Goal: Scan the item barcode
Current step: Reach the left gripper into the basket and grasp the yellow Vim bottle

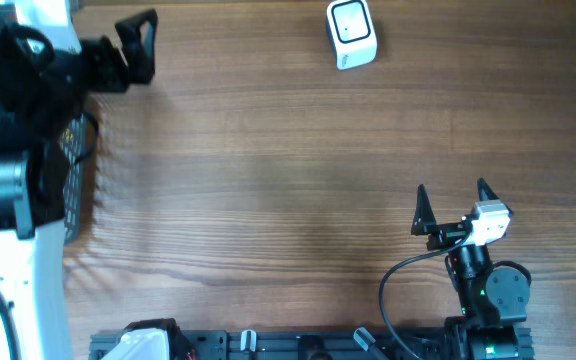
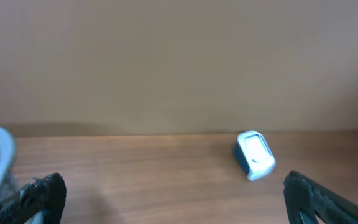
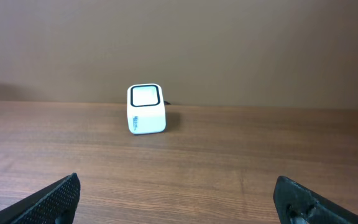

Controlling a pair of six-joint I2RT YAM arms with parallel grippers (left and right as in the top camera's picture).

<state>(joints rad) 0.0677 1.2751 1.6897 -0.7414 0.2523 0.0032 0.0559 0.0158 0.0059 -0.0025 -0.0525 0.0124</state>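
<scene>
Brown wood-grain table [image 1: 268, 150] takes up pretty much the whole overhead shot. Next biggest is the left arm [image 1: 28, 60], a chunky black and white thing filling the upper-left corner and running down the left edge. It partly covers a dark mesh basket [image 1: 76, 185] sitting at the table's left side, and I can't tell what's in the basket since the arm hides most of it. The right arm [image 1: 488, 290] is smaller in frame, down at the bottom right, with a black cable [image 1: 393, 280] looping off it toward a black rail [image 1: 268, 345] along the near edge.

The left gripper [image 1: 140, 45] sticks out to the right from the arm, up near the far edge. Its fingers are spread wide with nothing between them; in its own wrist cam you just see the two black tips at the bottom corners. The right gripper [image 1: 453, 200] points toward the far side, with its fingers [image 3: 55, 196] also spread wide and nothing held, just bare table in the gap.

Smallest thing is the scanner [image 1: 351, 35], a little white box with a dark-framed window. It sits by itself at the far edge of the table, a bit right of centre, well apart from both grippers. The right wrist cam looks straight at it across open wood.
</scene>
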